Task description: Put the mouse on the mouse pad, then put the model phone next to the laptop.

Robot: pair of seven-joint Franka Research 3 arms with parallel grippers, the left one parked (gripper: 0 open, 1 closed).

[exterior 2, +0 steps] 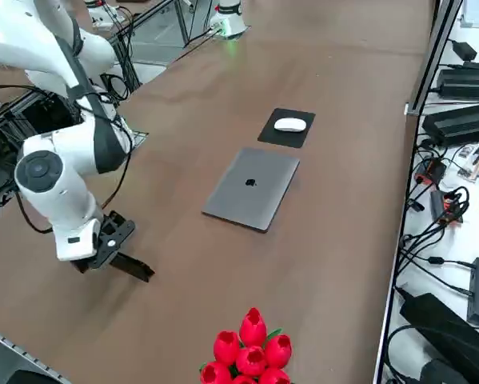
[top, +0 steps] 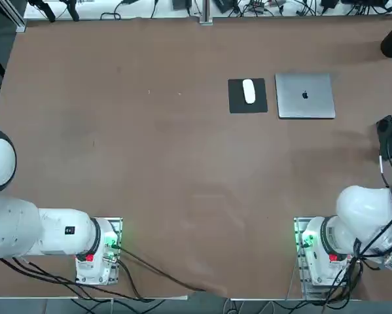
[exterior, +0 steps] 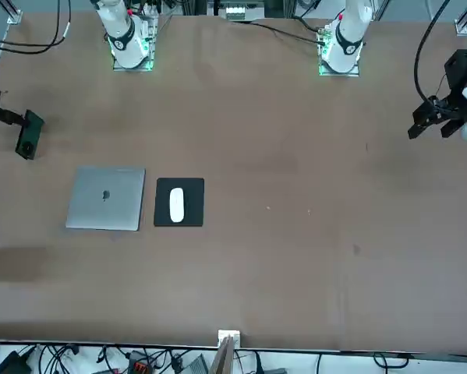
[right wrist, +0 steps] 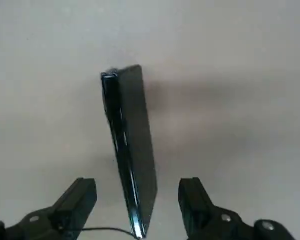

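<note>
Mouse (top: pixel 249 91): rested on mouse pad (top: pixel 237 103), beside laptop (top: pixel 305 95), upper right. My right gripper (right wrist: pixel 137 197): fingers spread around tilted phone (right wrist: pixel 132 150), not clamping.

The mouse (top: pixel 249 91) lies on the pad (top: pixel 247 96), a black mat on the brown table (top: pixel 150 150). Just right of the pad sits the closed laptop (top: pixel 305 95), logo up. The right gripper (top: pixel 387 134) shows at the table's right edge, dark and indistinct, well apart from the laptop.

Even bright overhead light, soft faint shadows, wrist view slightly blurred
</note>
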